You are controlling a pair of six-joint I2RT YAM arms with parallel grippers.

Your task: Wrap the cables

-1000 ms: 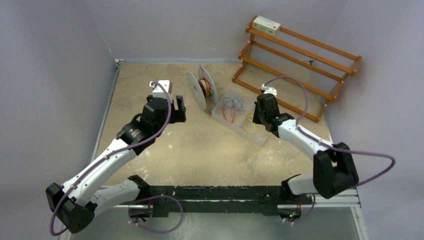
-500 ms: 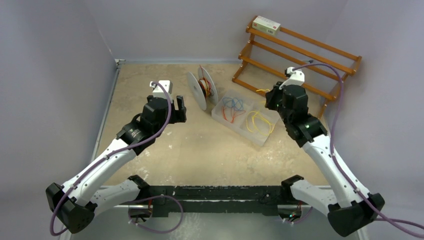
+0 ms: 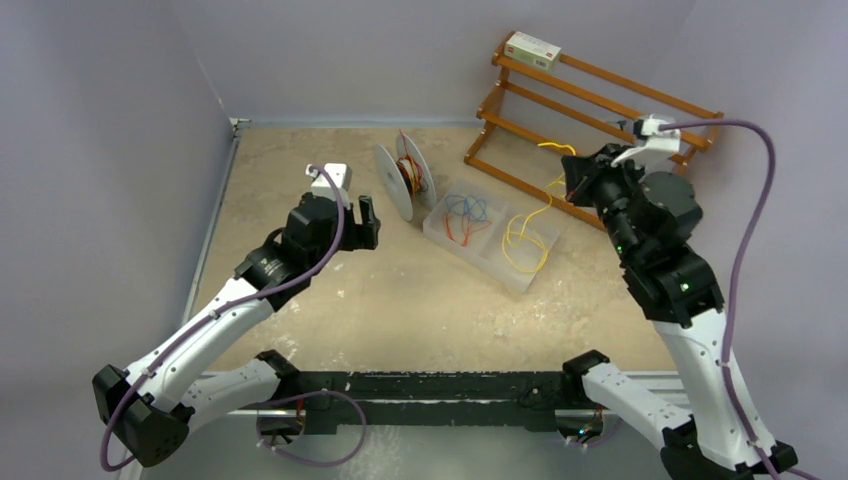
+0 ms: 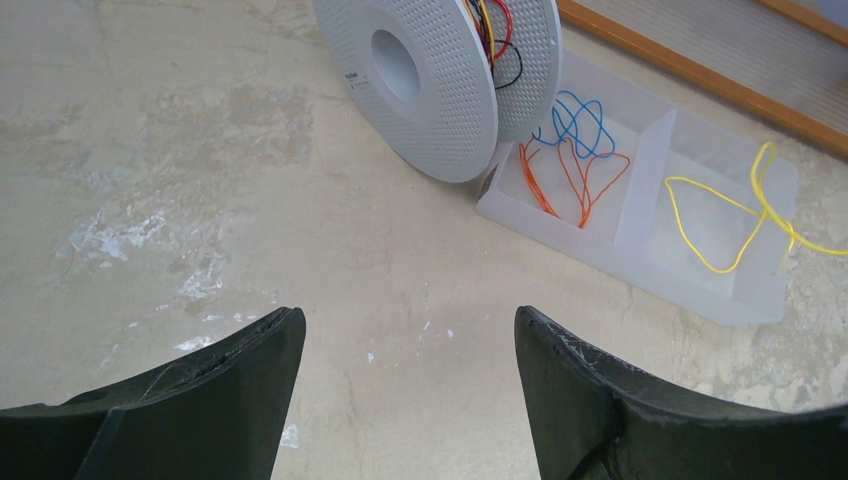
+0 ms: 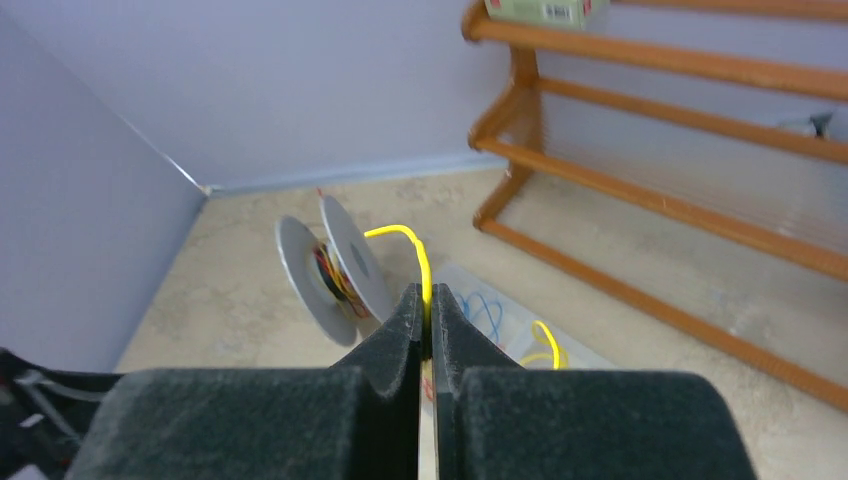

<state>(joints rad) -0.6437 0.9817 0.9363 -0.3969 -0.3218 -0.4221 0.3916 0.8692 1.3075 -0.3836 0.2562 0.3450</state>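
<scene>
A thin yellow cable (image 3: 522, 230) loops in the right half of a clear tray (image 3: 515, 278) and rises toward my right gripper (image 3: 572, 172). That gripper is shut on the cable's upper end (image 5: 421, 262) and holds it high above the tray. The loop also shows in the left wrist view (image 4: 722, 218). A white spool (image 3: 393, 182) with coloured wire wound on it stands upright left of the tray; it shows in the left wrist view (image 4: 420, 85) and the right wrist view (image 5: 345, 262). My left gripper (image 3: 366, 222) is open and empty, left of the spool (image 4: 405, 335).
Red and blue wires (image 3: 465, 216) lie in the tray's left half (image 4: 570, 160). A wooden rack (image 3: 600, 110) stands at the back right with a small box (image 3: 533, 48) on top. Walls close in at the left and back.
My right arm has risen and swung right toward the rack, pulling the yellow cable's end up out of the tray. The left arm has barely moved.
</scene>
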